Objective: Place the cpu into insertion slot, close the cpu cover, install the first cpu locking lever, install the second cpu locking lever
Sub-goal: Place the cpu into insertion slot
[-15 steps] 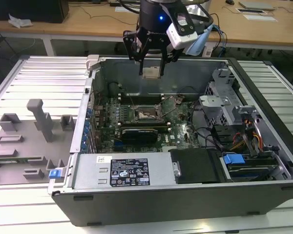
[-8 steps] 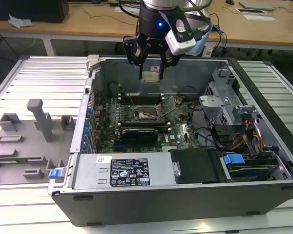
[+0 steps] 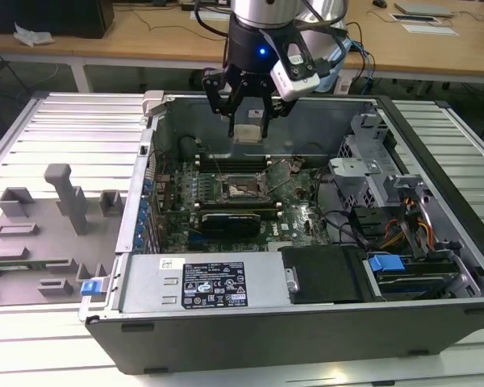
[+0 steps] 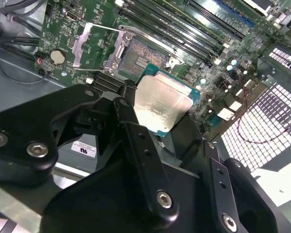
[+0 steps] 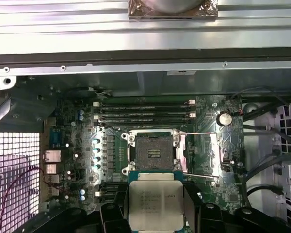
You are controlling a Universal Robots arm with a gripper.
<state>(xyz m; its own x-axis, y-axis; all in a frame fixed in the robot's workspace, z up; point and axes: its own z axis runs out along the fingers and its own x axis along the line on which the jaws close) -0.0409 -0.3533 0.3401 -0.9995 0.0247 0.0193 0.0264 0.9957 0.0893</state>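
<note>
My gripper is shut on the cpu, a small pale silvery square chip, and holds it in the air above the back of the open computer case. The insertion slot lies uncovered on the green motherboard, lower than the chip and nearer the exterior camera. In both wrist views the cpu sits between the black fingers, just short of the insertion slot. The cpu cover stands swung open beside the slot. Thin wire levers are raised along it.
The case walls ring the motherboard. Long black RAM slots run beside the socket. A drive cage, cables and a black box fill the exterior view's right. A grey fixture stands outside on the left.
</note>
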